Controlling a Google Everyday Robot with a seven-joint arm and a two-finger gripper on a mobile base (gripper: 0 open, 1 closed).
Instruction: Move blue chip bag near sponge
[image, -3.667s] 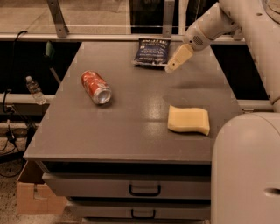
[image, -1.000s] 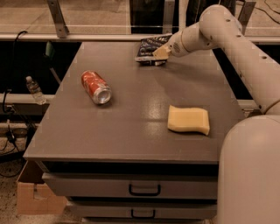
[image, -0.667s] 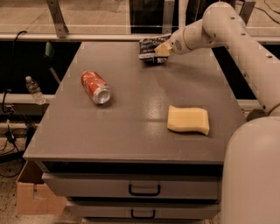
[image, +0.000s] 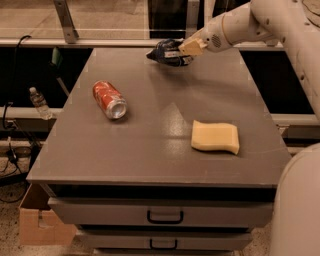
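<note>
Since the earliest frame my arm (image: 240, 25) has swung in over the far edge of the bench (image: 150, 145). A second ago it was already at the bag. The bench carries the same load, and nothing else on it has shifted. The sponge (image: 215, 136) lies flat toward the near right, well apart from where I am working. The red can (image: 110, 99) lies on its side at the left, where it was.

The blue chip bag (image: 167, 52) has changed most. It lay flat at the back of the bench; now it is bunched and tipped up, still at the far edge, pinched at its right end by my hand (image: 184, 51), which is closed narrow on the crinkled foil. Whether the bag is fully clear of the surface I cannot tell.

I judge the grip to be the weak point. I hold only one end of a slippery, air-filled bag, so it could slide out or swing as I carry it toward me. A drop short of the sponge would leave the job undone. Coming down too close, I could press on the soft foam or nudge it toward the bench's near right edge. The can is round and free to roll if a trailing corner of the bag clips it, though my path should stay to its right.
</note>
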